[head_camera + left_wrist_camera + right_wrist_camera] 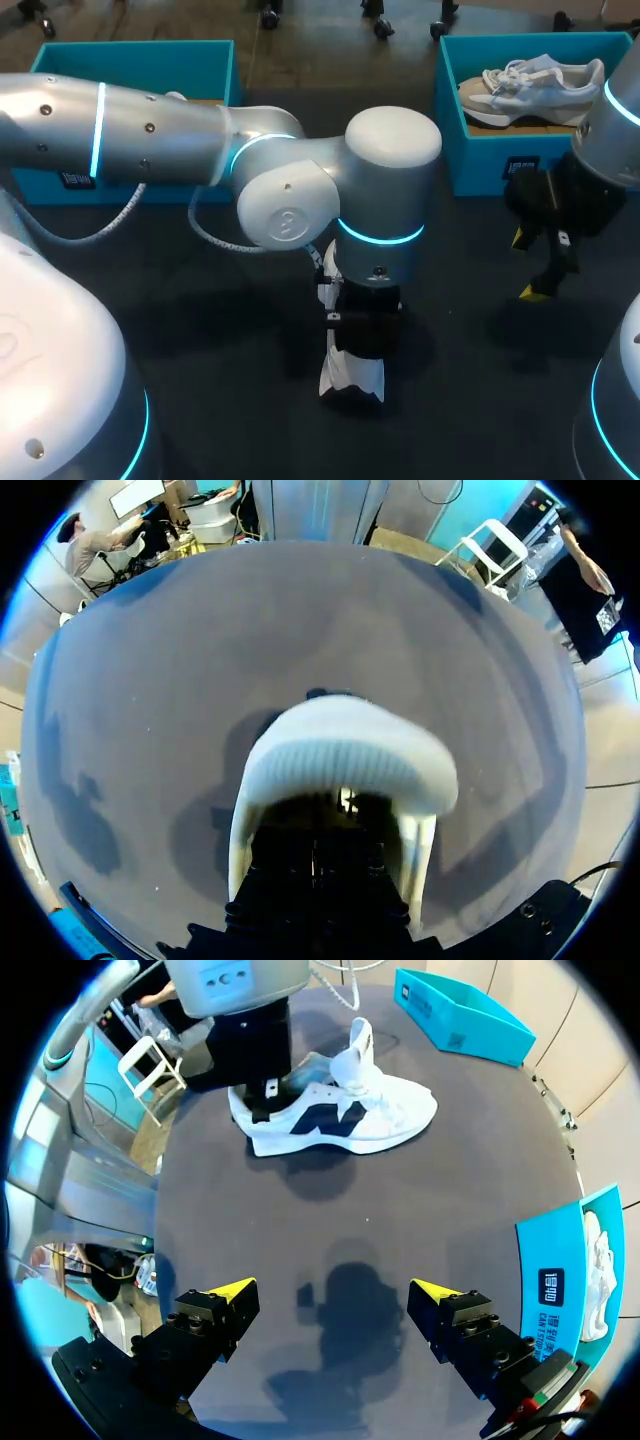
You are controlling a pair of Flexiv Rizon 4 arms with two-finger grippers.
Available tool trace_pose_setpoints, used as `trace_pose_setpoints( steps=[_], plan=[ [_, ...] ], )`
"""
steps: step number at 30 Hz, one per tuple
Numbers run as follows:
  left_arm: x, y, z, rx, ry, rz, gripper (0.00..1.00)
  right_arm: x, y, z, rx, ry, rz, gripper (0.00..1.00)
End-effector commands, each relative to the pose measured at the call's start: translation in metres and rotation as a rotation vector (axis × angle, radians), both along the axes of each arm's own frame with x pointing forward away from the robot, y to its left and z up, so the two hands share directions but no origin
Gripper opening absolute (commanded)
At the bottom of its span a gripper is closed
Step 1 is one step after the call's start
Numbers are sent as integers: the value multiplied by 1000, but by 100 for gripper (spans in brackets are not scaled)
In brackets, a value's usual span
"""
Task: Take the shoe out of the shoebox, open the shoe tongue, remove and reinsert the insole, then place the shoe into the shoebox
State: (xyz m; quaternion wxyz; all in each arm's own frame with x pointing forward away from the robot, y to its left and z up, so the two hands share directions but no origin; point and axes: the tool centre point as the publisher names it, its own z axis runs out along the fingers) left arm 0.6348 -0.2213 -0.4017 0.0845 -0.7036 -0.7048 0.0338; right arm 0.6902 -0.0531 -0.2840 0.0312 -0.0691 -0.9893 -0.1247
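Writing first: the left shoebox (130, 48) and the right shoebox (480, 165) each carry one small dark label w/ pale print on the front wall, i.e. left label (78, 180) and right label (521, 167). The print is too small to make out. Counts: 2 teal shoeboxes, 2 shoes, 2 labels, 2 arms. The white shoe (340, 1120) is outside both boxes, sole down on the dark worktop (200, 330), approx. mid-table and well apart from either shoebox. It has a white upper, a navy mark on its side, white laces and a tongue that sticks up. The left gripper (365, 330) comes straight down onto the shoe's heel end. In left wrist view a pale ribbed end of the shoe curves just ahead of the gripper body. This gripper is pinching, not spread. The second shoe (535, 85), beige and white w/ white laces, lies inside the right shoebox. The right gripper (333, 1295) hangs over bare worktop just in front of the right shoebox. Its yellow-tipped fingers are spread wide w/ nothing between them, and its shadow falls on the worktop below.
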Motion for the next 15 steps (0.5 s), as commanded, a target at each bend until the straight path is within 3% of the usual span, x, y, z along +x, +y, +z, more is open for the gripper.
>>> trace_pose_setpoints(
  steps=[1,9,15],
  plan=[
    [-1,-1,4,-21,24,-19,0,0,0,-1,-1,0,1,100],
    [-6,8,22,3,6,-90,0,0,0,-1,-1,0,1,100],
    [2,11,7,77,-17,-108,0,0,0,-1,-1,0,1,100]
  ],
)
